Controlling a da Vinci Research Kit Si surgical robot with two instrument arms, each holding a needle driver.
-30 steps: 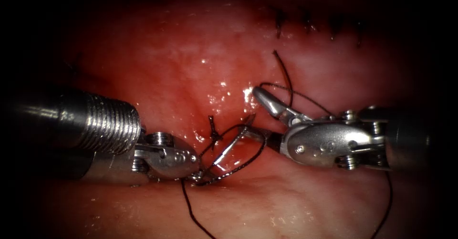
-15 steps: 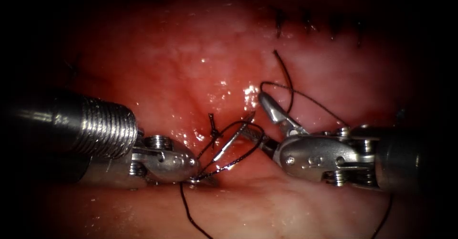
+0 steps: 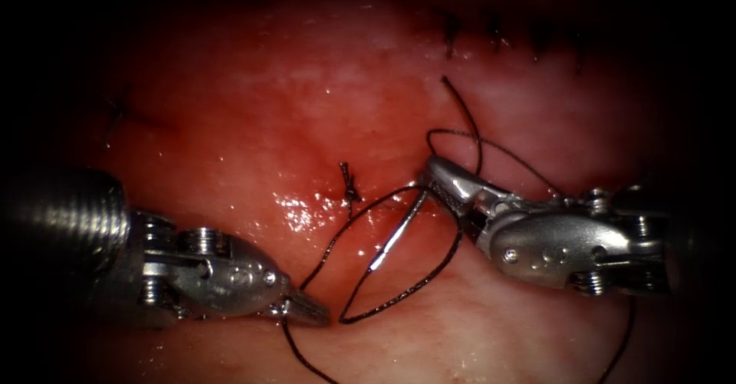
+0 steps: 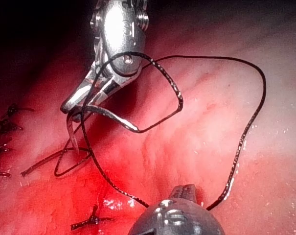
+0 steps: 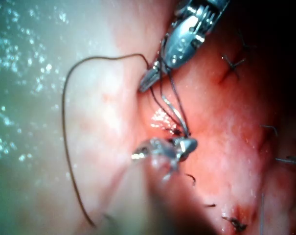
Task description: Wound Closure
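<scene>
Right claw clamped on needle near its middle, needle lifted free of tissue. Left claw now empty, drawn back left; loop wider.

Glistening pink-red tissue is the surface under everything, wet with red fluid near its middle. A row of dark finished stitches sits along its far right part, and one short knotted stitch near the centre. Loops of dark thread lie across it.
</scene>
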